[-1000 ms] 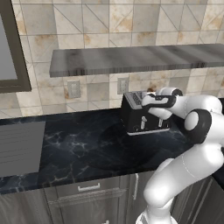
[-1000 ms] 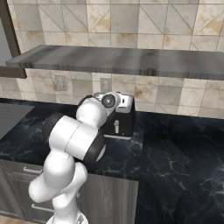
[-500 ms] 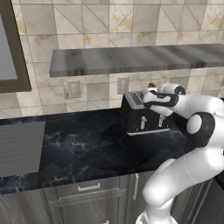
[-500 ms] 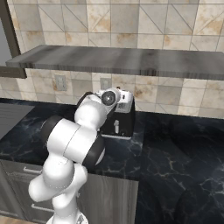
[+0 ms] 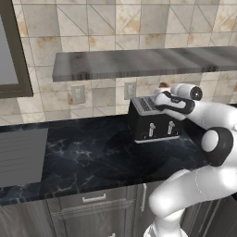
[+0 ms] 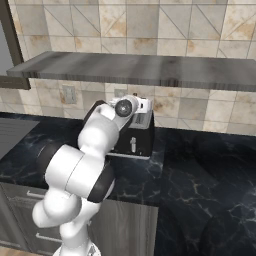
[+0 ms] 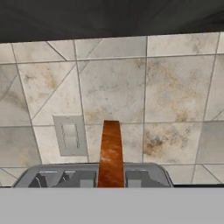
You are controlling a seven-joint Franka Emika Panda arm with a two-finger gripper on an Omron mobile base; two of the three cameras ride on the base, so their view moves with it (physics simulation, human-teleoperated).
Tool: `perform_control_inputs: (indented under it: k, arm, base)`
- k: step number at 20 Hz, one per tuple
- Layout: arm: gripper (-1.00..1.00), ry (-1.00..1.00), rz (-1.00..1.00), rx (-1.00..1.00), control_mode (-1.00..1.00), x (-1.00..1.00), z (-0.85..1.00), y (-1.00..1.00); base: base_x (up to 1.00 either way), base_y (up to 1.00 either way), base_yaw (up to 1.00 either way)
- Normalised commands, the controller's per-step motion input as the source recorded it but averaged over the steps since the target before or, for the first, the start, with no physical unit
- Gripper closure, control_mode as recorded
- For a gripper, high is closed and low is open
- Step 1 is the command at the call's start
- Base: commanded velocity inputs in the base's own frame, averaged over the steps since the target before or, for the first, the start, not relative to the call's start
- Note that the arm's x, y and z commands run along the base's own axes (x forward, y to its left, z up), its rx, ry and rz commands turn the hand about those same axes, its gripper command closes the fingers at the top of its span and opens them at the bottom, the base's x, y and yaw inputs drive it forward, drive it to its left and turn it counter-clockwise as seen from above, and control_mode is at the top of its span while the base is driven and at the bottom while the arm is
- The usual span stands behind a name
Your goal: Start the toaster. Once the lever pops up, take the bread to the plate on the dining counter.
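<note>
Toaster [image 5: 152, 121] sits on black wall countertop [image 5: 88, 152], against tiled wall, below grey shelf [image 5: 139, 62]. This = landmark.

Bread [image 7: 110, 154]: tan-brown slice seen edge-on in hand view, held upright in the gripper, lifted up out of the toaster's slot, wall outlet [image 7: 69, 135] behind it to one side. In left base view a small brown bit shows just above toaster top, behind the hand; too small to say more.

Handling (judgement): slice prob. light, stiff-ish if toasted, crumbly at crust, easy to crack if squeezed hard. Flat faces give best purchase, one finger each face.

Gripper [image 5: 162, 98]: over toaster top, hand reaching in from arm's side. Jaws closed on the bread, held apart by its thickness. Bread lies dead centre ahead of gripper in hand view, rising from between the tips; grey tips show on each side of the slice, pinching it.

Levers [image 5: 160, 129] on toaster front, both pale, look up.
</note>
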Motion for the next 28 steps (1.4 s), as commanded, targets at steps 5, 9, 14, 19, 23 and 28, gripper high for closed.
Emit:
perform_control_inputs:
  k: [5, 9, 14, 19, 23, 28]
  arm:
    - [1.00, 0.00, 0.00, 0.00, -1.00, -0.38, 0.32, 0.00]
    - [1.00, 0.00, 0.00, 0.00, -1.00, -0.58, 0.03, 0.00]
    - [1.00, 0.00, 0.00, 0.00, -1.00, -0.51, 0.18, 0.00]
    - [1.00, 0.00, 0.00, 0.00, -1.00, -0.69, 0.37, 0.00]
    - [1.00, 0.01, 0.00, 0.00, -1.00, -0.84, 0.22, 0.00]
    - [1.00, 0.06, 0.00, 0.00, -1.00, -0.81, 0.05, 0.00]
  base:
    - [0.00, 0.00, 0.00]
    - [0.00, 0.00, 0.00]
    - [0.00, 0.00, 0.00]
    - [0.00, 0.00, 0.00]
    - [0.00, 0.00, 0.00]
    - [0.00, 0.00, 0.00]
